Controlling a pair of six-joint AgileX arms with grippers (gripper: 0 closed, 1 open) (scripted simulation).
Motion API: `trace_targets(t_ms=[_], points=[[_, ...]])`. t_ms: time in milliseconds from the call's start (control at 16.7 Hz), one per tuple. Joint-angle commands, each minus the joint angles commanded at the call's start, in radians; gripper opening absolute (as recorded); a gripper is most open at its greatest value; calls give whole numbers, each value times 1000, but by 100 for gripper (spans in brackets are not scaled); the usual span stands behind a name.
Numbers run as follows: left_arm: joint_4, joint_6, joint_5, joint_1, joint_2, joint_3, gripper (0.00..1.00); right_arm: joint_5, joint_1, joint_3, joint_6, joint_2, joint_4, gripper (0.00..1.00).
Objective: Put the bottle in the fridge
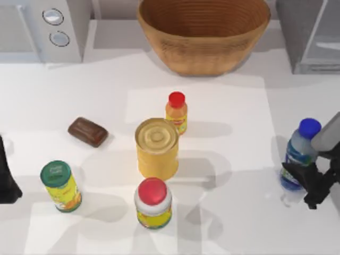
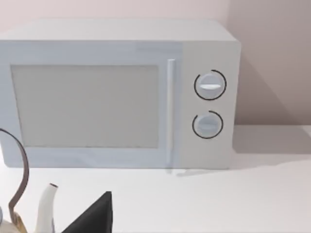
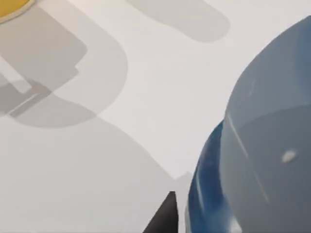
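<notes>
**Bottle gripped at right table edge**

Where the table's right edge nears, bottle stands upright, long axis vertical, blue cap uppermost, clamped at mid-body by right gripper. Fridge at far right corner, well apart. Left gripper parked at left edge; finger spread cannot be told. Elsewhere: one basket, one microwave, one yellow can, one orange bottle, one red-lidded jar, one green-lidded can, one brown block.
</notes>
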Motion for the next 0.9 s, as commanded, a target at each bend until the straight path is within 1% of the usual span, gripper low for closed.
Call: trace_targets(t_ms=[300, 360, 900], points=[[0, 0, 0, 0, 0, 0, 100, 0, 0, 0, 0, 0, 0, 3], [0, 0, 0, 0, 0, 0, 100, 0, 0, 0, 0, 0, 0, 1], [0, 0, 0, 0, 0, 0, 100, -2, -3, 1, -1, -2, -3, 1]])
